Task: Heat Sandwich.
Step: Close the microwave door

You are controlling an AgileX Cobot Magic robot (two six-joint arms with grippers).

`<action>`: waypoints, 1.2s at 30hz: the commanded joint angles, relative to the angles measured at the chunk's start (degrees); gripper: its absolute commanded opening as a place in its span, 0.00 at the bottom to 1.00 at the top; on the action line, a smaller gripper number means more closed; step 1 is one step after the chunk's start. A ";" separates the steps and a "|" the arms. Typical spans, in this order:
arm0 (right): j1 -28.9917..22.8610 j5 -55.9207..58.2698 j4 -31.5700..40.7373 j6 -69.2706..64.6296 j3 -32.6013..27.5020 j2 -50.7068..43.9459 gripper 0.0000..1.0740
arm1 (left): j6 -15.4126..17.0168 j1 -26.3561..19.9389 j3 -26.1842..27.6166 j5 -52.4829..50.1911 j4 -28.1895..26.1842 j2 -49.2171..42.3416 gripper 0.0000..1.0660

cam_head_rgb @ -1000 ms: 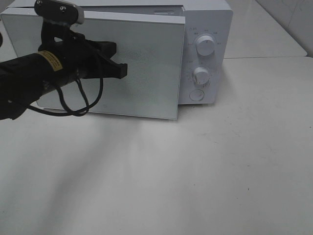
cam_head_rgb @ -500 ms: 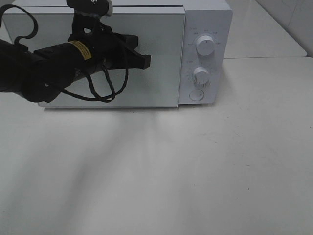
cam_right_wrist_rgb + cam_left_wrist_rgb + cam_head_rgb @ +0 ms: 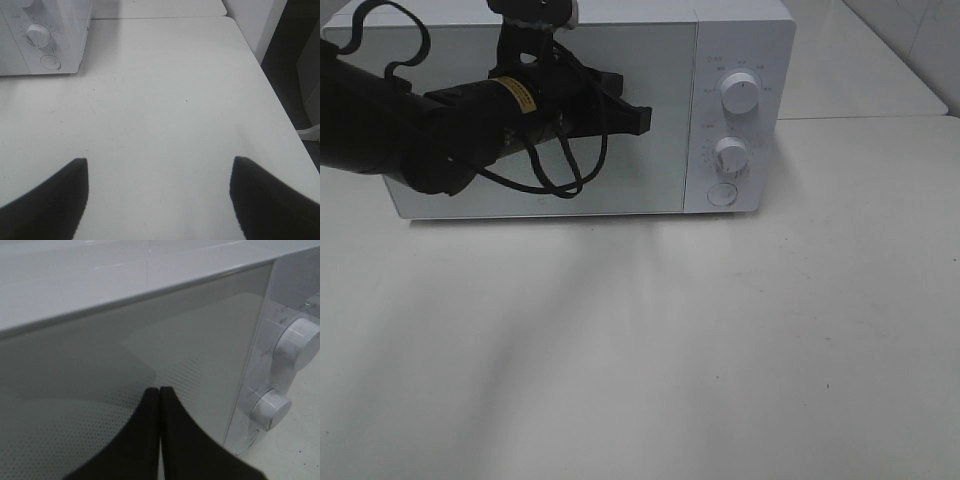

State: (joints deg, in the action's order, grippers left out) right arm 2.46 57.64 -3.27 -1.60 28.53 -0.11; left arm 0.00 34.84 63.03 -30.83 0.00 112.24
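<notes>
While left jaws sit closed at microwave door [image 3: 655, 175], right jaws gape.

left fingers [image 3: 140, 440] pressed together | tips before microwave door [image 3: 75, 380] | upper knob [image 3: 297, 342], lower knob [image 3: 270, 407] beside door

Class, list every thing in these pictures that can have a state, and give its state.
Grey mirrored microwave door: closed, flush with the white control panel.
Left gripper: shut, empty, tips at the door.
Right gripper: open, empty, above the white table.
Two white round dials: settings too small to read.
</notes>
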 commanded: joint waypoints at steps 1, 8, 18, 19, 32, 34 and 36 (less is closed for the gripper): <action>0.34 -0.52 -0.06 -0.46 -0.17 -1.72 0.71 | 0.00 0.52 1.03 3.04 -3.38 -1.83 0.00; 0.34 -0.52 -0.06 -0.46 -0.17 -1.72 0.71 | 0.00 1.43 1.03 11.75 -3.38 -2.41 0.00; 0.34 -0.52 -0.06 -0.46 -0.17 -1.72 0.71 | 0.29 2.12 1.03 27.39 -4.35 -5.33 0.00; 0.34 -0.52 -0.06 -0.46 -0.17 -1.72 0.71 | 0.29 2.12 1.03 27.39 -4.35 -5.33 0.00; 0.34 -0.52 -0.06 -0.46 -0.17 -1.72 0.71 | 2.81 2.12 1.03 59.53 -10.83 -14.04 0.92; 0.34 -0.52 -0.06 -0.46 -0.17 -1.72 0.71 | 2.81 2.12 1.03 63.71 -10.83 -15.53 0.91; 0.34 -0.52 -0.06 -0.46 -0.17 -1.72 0.71 | 2.81 2.12 1.15 69.79 -10.83 -17.42 0.91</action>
State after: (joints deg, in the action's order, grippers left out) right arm 2.46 57.64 -3.27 -1.60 28.53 -0.11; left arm 2.46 36.67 63.66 33.17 -10.54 96.89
